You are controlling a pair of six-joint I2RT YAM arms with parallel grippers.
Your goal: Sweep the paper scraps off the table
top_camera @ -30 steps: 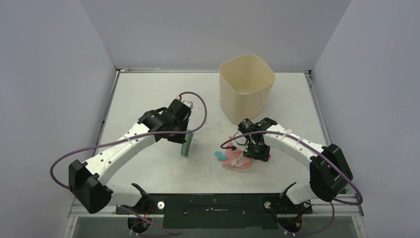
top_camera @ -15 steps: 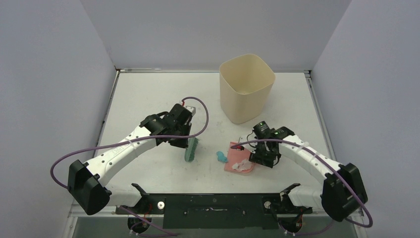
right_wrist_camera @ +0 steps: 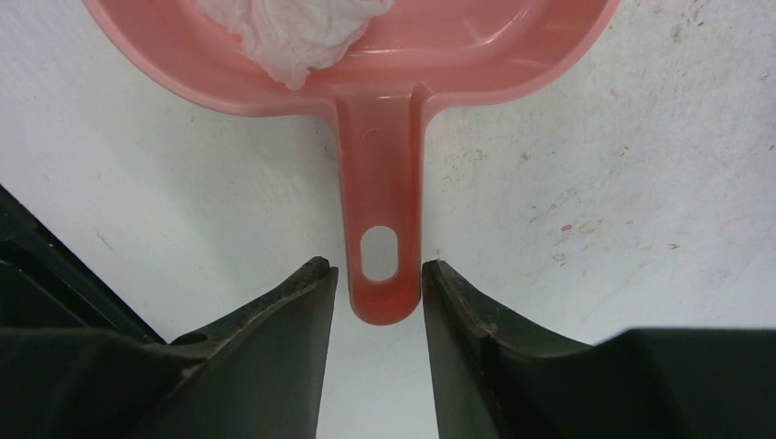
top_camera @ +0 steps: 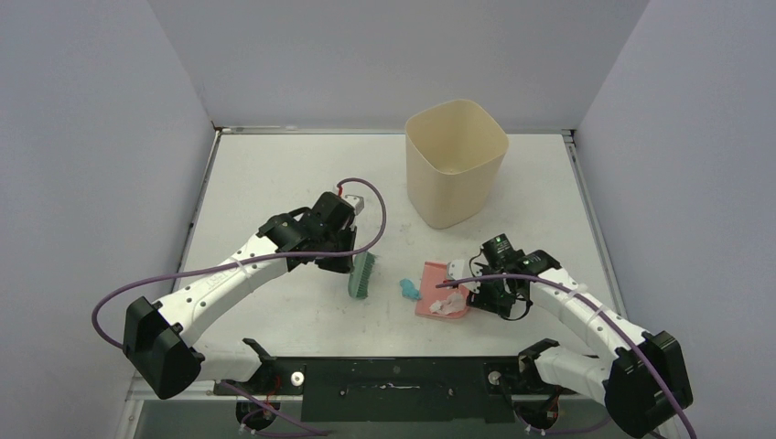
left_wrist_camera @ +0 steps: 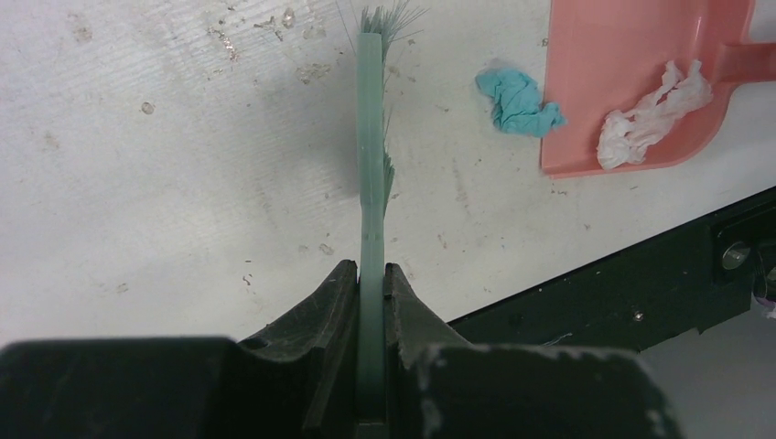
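Closing on the pan's handle, bringing the brush (top_camera: pixel 361 276) in

Brings the right gripper (right_wrist_camera: pixel 375 270) to the tip of the handle (right_wrist_camera: pixel 380 165), jaws loose, a gap showing on one side. Holds the brush tight in the left gripper (left_wrist_camera: pixel 371 274) and moves it closer to the teal scrap (left_wrist_camera: pixel 518 99), lying on the table (top_camera: pixel 274 174) just beside the pan's lip. Leaves the white scrap (left_wrist_camera: pixel 652 114) in the pan. Means one short push next, likely.

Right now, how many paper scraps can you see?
2. A teal scrap lies on the table beside the dustpan; a white scrap sits inside it. Others may be hidden.
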